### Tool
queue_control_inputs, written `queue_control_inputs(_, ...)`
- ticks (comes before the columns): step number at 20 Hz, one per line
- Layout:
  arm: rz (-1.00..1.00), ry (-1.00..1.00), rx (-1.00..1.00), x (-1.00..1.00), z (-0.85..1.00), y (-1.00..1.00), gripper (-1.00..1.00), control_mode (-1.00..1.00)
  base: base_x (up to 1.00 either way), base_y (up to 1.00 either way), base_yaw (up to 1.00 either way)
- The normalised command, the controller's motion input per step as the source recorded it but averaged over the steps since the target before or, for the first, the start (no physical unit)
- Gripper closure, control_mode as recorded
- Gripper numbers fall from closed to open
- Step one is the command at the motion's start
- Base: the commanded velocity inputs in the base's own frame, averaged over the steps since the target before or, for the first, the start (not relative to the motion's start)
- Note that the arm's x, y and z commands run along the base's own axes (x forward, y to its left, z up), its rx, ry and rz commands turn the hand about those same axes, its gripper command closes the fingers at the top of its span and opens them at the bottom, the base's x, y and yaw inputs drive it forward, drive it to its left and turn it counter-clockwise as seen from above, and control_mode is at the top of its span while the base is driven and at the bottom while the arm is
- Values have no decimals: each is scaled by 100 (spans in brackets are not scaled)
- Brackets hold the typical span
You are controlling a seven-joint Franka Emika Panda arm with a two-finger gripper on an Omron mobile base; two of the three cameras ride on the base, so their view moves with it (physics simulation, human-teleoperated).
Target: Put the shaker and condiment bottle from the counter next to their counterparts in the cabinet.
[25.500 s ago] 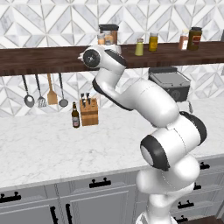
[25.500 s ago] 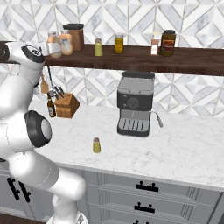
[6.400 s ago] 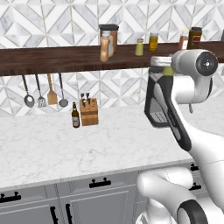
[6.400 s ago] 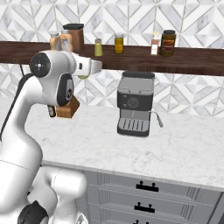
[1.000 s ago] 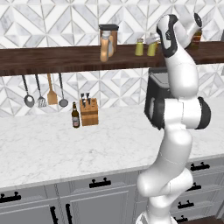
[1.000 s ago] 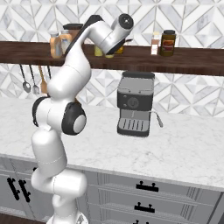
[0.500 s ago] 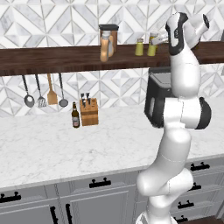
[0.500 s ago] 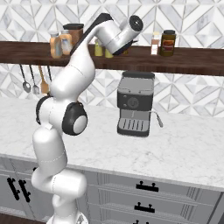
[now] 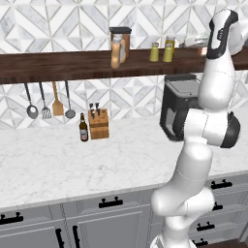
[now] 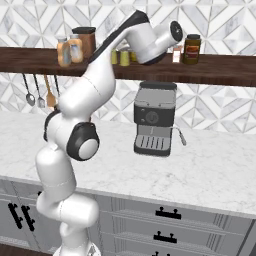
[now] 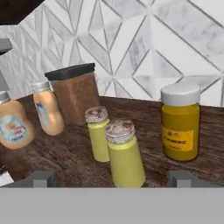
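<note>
Gripper [image 11: 109, 178] spread wide, nothing between its fingers! Right before it, the small yellow-green silver-capped shaker [image 11: 124, 153] stands on the dark brown wooden shelf [image 11: 65, 148], just beside its twin shaker [image 11: 99, 134]. Two peach-orange white-capped bottles [image 11: 47, 112] stand further left.

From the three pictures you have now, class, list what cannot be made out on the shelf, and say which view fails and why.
- Which shaker was just placed: the twin behind it looks identical in the hand view.
- The nearer condiment bottle: cut off by the hand view's left edge.
- The pincer's finger tips: cut off by the hand view's bottom band, open either side of the front shaker.
</note>
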Motion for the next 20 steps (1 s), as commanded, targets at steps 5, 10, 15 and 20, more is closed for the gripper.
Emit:
queue_control_inputs(5, 7, 0, 18, -99, 19, -4, -100, -100, 0, 0, 0)
queue_control_inputs(10, 5, -1, 12, -99, 20, 0, -100, -100, 0, 0, 0)
queue_control_inputs(15, 6, -4, 1, -89, 1, 2, -100, -100, 0, 0, 0)
queue_control_inputs(20, 1, -17, 0, -98, 0, 11, -100, -100, 0, 0, 0)
